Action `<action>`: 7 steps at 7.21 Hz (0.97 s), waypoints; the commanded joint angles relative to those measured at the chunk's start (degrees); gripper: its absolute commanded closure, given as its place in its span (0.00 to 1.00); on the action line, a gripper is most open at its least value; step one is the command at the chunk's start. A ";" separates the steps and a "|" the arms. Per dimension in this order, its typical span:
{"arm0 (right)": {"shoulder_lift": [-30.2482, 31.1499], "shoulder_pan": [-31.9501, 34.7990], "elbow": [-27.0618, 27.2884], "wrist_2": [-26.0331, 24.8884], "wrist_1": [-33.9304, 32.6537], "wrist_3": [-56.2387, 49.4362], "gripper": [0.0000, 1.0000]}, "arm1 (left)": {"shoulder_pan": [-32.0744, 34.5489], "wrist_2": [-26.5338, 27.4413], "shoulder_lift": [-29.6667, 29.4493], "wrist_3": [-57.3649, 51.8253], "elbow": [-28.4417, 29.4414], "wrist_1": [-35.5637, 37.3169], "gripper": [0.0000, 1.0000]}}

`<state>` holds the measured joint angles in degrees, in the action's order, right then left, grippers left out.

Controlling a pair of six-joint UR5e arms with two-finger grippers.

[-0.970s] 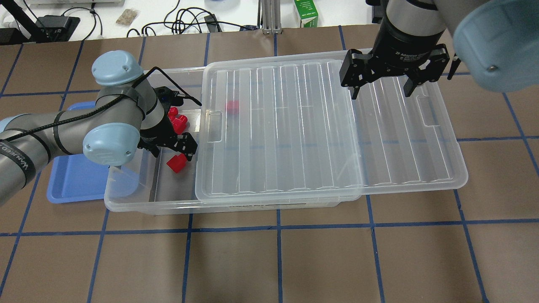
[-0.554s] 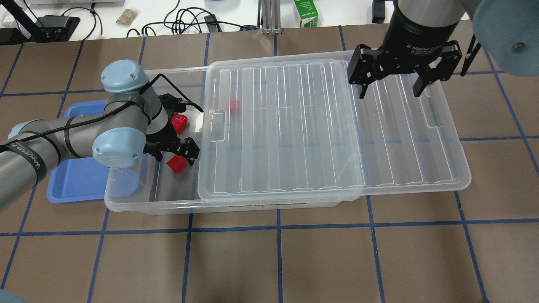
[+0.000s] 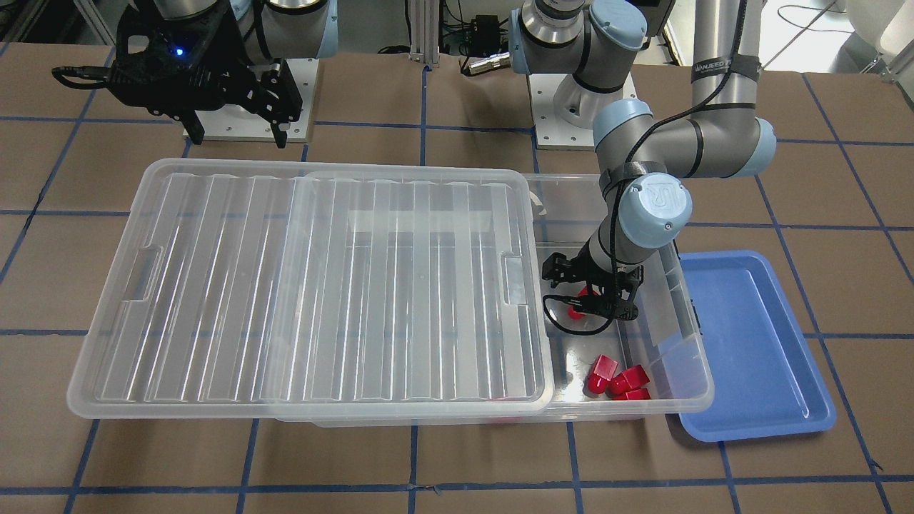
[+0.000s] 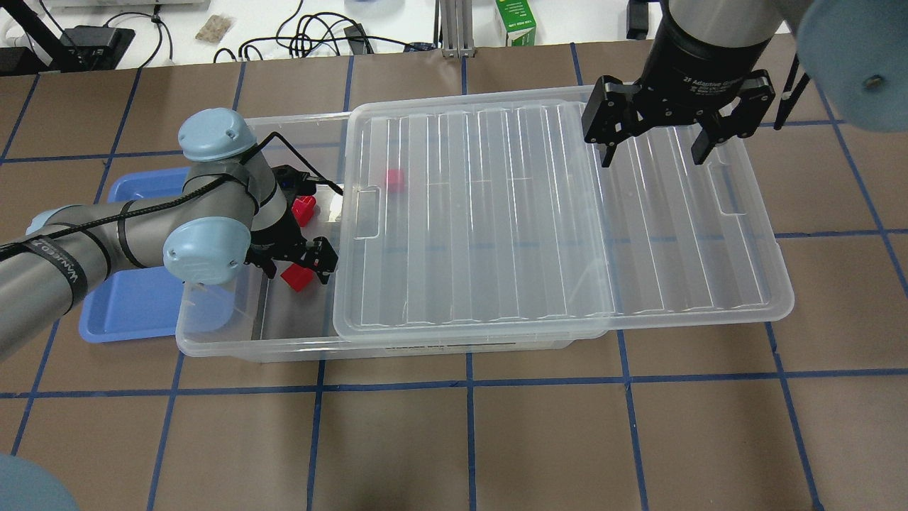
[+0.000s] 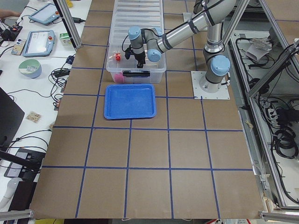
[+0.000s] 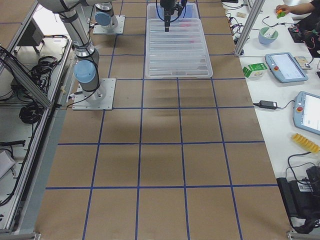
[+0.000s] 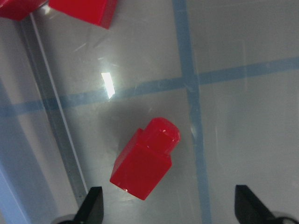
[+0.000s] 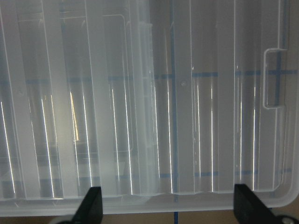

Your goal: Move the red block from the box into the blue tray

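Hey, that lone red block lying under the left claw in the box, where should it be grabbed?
Grip the red block across its squared body's two flat long sides, coming straight down. It lies diagonally on the box floor, so the open left claw likely needs a wrist turn first. Avoid the rounded end.

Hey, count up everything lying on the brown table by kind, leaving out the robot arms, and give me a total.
Red blocks: 5
Blue tray: 1
Box: 1
Lid: 1
Total: 8
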<state>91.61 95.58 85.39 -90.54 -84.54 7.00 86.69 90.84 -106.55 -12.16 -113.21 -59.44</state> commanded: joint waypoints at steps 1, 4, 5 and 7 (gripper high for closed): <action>-0.20 0.13 0.13 0.18 -0.18 0.12 0.00 | -0.03 0.30 -1.28 -0.32 -1.40 3.69 0.00; -0.64 -0.13 0.13 -0.08 -2.20 -0.14 0.00 | -0.38 0.66 -2.60 -0.41 -1.84 4.24 0.33; -0.73 -0.04 0.13 -0.16 -2.03 -0.14 0.00 | -0.47 0.66 -2.78 -0.41 -2.02 4.50 0.42; -0.64 -0.04 0.04 -0.34 -1.94 0.04 0.00 | -0.38 0.74 -1.91 -0.50 -0.71 4.68 0.86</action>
<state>90.96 95.53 85.47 -90.69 -86.49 6.97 86.29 91.51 -108.92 -12.58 -114.75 -54.86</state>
